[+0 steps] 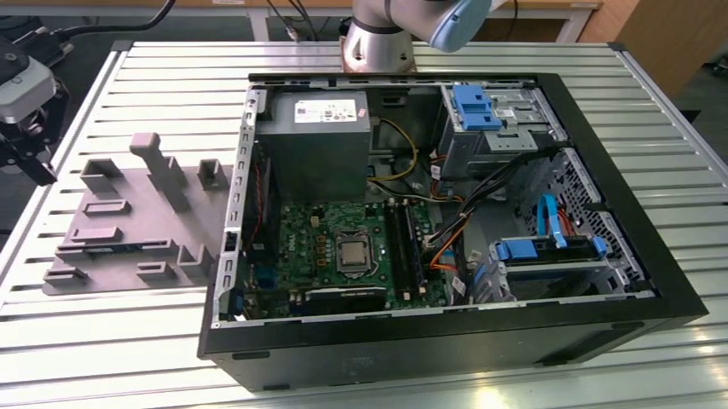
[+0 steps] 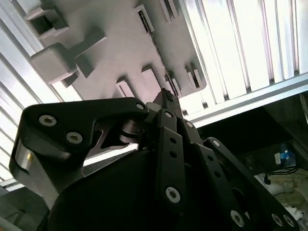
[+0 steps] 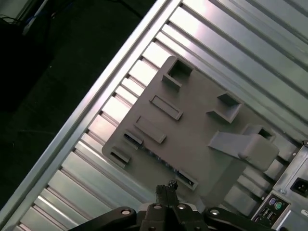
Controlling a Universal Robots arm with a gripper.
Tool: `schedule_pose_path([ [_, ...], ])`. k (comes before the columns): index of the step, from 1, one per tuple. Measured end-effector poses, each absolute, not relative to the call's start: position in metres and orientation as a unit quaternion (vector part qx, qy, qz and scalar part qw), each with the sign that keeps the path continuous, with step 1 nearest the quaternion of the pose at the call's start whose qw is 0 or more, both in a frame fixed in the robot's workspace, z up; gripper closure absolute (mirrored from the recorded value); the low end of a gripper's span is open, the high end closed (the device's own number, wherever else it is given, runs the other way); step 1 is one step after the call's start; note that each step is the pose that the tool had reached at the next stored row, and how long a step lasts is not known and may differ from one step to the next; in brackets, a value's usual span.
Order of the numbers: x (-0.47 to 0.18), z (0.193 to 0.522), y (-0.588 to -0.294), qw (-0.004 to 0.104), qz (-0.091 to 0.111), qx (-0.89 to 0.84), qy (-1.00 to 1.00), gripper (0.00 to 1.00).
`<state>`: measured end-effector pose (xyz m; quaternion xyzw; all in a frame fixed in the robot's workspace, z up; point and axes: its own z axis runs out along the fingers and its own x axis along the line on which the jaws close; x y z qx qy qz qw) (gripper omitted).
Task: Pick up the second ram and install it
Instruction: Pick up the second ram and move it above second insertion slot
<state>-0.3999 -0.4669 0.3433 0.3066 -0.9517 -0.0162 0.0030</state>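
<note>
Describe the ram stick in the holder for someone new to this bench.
On the slatted metal table, beside the open PC case on the exterior view's left, lies a grey holder plate. The second ram stands on edge in its long slot: a thin dark blue-green strip, unlike the grey blocks around it.

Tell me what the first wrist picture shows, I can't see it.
The gripper, fingers shut, hangs over a grey tray with slots and blocks. The tray lies on a ribbed metal table, next to a computer.
</note>
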Motion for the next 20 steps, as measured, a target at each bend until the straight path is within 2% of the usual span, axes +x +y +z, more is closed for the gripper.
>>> schedule_pose_path([
  [20, -0.4, 0.3429, -0.4669, 0.004, -0.016, 0.369, -0.929, 0.89],
])
